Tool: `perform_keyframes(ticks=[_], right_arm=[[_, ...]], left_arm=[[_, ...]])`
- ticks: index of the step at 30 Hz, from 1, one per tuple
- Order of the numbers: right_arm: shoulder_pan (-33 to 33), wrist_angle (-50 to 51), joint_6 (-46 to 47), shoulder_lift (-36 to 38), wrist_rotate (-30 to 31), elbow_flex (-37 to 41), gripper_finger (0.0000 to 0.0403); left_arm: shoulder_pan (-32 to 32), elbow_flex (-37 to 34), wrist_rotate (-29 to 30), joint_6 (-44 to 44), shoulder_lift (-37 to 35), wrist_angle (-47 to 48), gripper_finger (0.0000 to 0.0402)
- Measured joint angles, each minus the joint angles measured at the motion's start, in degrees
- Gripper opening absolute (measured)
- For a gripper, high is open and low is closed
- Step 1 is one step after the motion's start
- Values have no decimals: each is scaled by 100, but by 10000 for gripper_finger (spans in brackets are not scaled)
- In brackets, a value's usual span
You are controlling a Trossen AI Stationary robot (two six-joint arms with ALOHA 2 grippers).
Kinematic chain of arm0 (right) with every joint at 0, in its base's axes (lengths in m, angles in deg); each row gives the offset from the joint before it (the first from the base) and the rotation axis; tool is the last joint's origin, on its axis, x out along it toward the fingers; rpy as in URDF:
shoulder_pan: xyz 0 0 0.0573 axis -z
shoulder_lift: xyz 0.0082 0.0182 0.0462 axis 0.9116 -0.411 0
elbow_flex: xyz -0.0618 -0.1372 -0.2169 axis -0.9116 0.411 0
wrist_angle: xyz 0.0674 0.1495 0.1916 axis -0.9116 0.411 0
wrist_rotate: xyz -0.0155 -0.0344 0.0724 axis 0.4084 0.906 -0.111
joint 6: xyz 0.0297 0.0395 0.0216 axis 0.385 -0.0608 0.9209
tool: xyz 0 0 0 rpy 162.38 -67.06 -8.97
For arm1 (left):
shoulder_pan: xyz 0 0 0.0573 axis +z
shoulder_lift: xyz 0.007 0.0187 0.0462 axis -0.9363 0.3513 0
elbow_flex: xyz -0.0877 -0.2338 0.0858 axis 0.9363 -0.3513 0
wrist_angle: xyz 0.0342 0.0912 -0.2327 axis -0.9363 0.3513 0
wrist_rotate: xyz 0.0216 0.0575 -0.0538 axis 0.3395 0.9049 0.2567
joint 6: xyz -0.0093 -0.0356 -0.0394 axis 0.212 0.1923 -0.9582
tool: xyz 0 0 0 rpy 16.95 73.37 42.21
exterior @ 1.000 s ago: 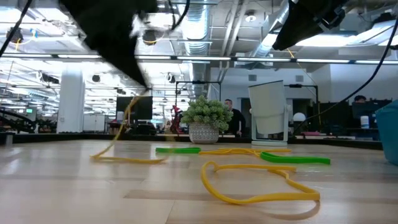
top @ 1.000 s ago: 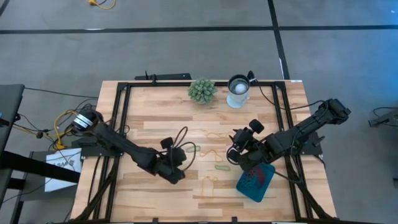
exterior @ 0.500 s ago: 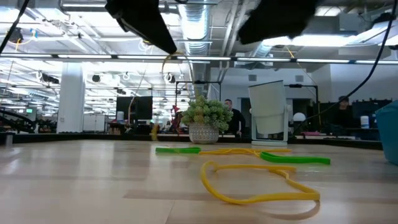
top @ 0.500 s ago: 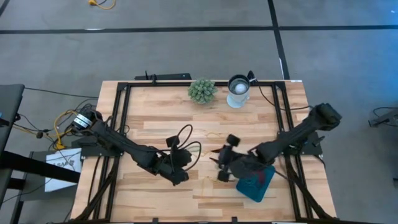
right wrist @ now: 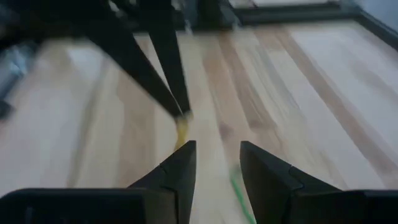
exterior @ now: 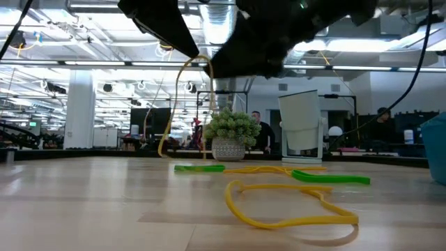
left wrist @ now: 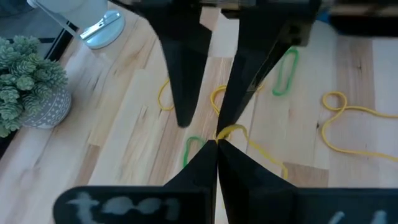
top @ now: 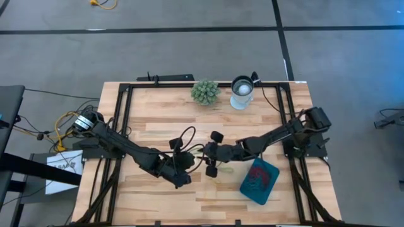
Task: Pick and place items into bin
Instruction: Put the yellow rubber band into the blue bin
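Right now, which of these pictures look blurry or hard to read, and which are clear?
Right wrist view: smeared, the table streaked. Low view: the arms overhead are black silhouettes against the ceiling lights, while the near yellow band is crisp. Left wrist view: the shut left gripper is clear, but the foreground is soft. High view: evenly lit, sharp.

The table point(top: 158, 123) is pale planked wood with a smooth, faintly glossy finish, edged by a matt black metal frame point(top: 124, 107). Just below the left tool point(left wrist: 216, 142), the yellow rubber loop point(left wrist: 231, 132) looks smooth and soft. Beside the right tool point(top: 211, 154), the teal bin point(top: 268, 183) looks like glossy plastic.
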Motion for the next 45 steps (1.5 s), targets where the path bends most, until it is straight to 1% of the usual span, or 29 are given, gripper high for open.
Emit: perform_keyframes(ticks=[2,5,11,16,19,21,26,30,41,43,45], right_arm=[[15,-65,-4,15,-124,-41,118],[15,151,-64,114,-129,-28,118],[-7,1167,41,486,20,-26,118],[-104,770,1,582,-52,-30,118],[-100,439,-54,413,-556,-30,118],[-71,295,-56,223,-713,-30,118],[58,46,-92,29,-632,-27,118],[189,-130,-110,11,-626,-29,118],[251,-70,-151,15,-670,-30,116],[258,-68,-151,15,-799,-30,109],[279,-68,-153,15,-903,-30,94]], left_arm=[[-2,0,1,4,-1,13,0],[-2,2,1,2,-2,16,0],[-2,4,-48,-99,-3,141,0],[-2,5,-49,-112,-5,98,0],[11,7,-33,-126,-7,99,0],[13,7,-12,-131,-9,97,0],[13,7,-11,-138,-9,96,0],[13,7,-21,-140,-9,94,0],[35,7,-23,-134,-10,96,0],[57,7,-23,-131,-11,95,0],[74,7,-40,-129,-11,96,0]])
